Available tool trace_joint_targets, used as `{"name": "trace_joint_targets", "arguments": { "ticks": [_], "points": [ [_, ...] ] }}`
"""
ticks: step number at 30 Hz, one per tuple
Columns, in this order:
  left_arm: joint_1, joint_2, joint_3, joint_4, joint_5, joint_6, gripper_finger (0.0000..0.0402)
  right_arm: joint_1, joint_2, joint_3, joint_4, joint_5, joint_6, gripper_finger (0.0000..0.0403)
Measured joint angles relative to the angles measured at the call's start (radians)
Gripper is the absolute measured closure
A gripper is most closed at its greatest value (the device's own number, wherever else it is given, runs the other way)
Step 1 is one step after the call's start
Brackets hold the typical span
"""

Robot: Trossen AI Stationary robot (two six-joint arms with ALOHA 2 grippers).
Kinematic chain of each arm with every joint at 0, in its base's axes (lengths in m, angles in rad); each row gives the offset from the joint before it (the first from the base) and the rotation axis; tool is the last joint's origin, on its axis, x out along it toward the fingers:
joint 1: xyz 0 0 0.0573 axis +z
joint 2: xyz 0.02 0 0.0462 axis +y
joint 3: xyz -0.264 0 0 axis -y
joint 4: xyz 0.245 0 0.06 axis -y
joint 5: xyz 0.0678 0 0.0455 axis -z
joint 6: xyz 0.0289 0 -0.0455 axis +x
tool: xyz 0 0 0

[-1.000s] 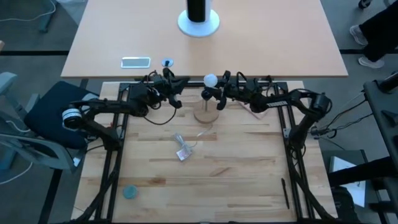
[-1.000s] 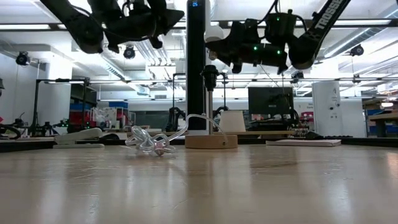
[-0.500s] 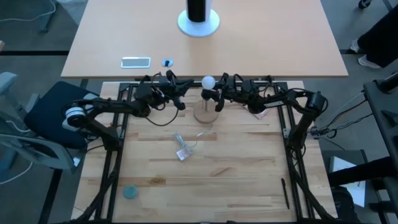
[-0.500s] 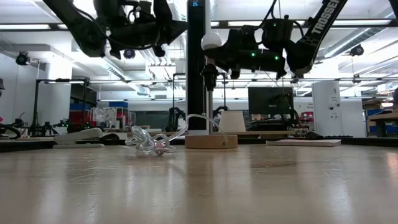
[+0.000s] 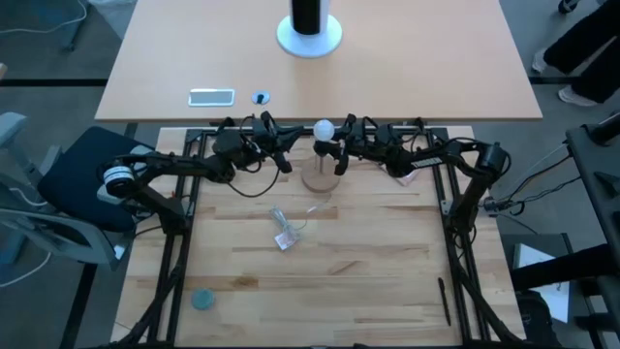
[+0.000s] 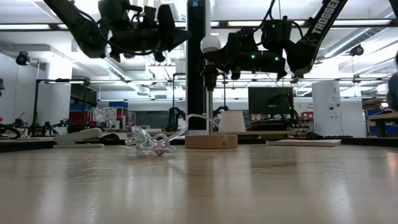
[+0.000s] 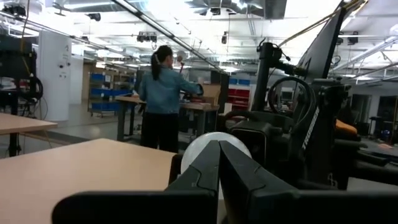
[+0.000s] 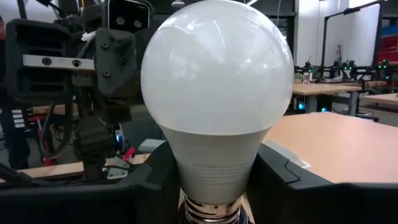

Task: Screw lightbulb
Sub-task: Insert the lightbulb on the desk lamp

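Since a second ago the right pincer (image 5: 332, 147) lowered the lightbulb (image 5: 325, 127) toward the socket, pinching it; the left pincer (image 5: 282, 145), pressed together, edged closer; the right wrist view alone shows the bulb's screw base.

Bright, even light falls from long ceiling strip lamps (image 6: 348, 46), glaring white in the low view. The pale wooden bench (image 6: 199, 186) carries a soft sheen and faint shadows. The frosted white lightbulb (image 8: 216, 93) shows mild highlights toward twelve o'clock; the room beyond is softly blurred.
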Motion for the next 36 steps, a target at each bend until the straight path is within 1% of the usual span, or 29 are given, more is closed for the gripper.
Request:
{"name": "trace_joint_targets", "arguments": {
  "ticks": [5,9,12,22,36],
  "points": [
    [0.0,0.0,0.0,-0.056,0.0,0.058,0.0401,0.0,0.0,-0.001,-0.001,0.001,-0.007,0.0279],
    [0.0,0.0,0.0,-0.058,0.0,0.062,0.0401,0.0,0.0,-0.001,-0.011,0.001,-0.018,0.0251],
    [0.0,0.0,0.0,-0.058,0.0,0.066,0.0401,0.0,0.0,-0.002,-0.024,0.001,-0.028,0.024],
    [0.0,0.0,0.0,-0.059,0.0,0.07,0.0401,0.002,0.0,-0.002,-0.038,0.001,-0.056,0.0246],
    [0.0,0.0,0.0,-0.079,0.0,0.07,0.0401,0.002,-0.002,-0.002,-0.069,0.009,-0.063,0.018]
  ]
}}
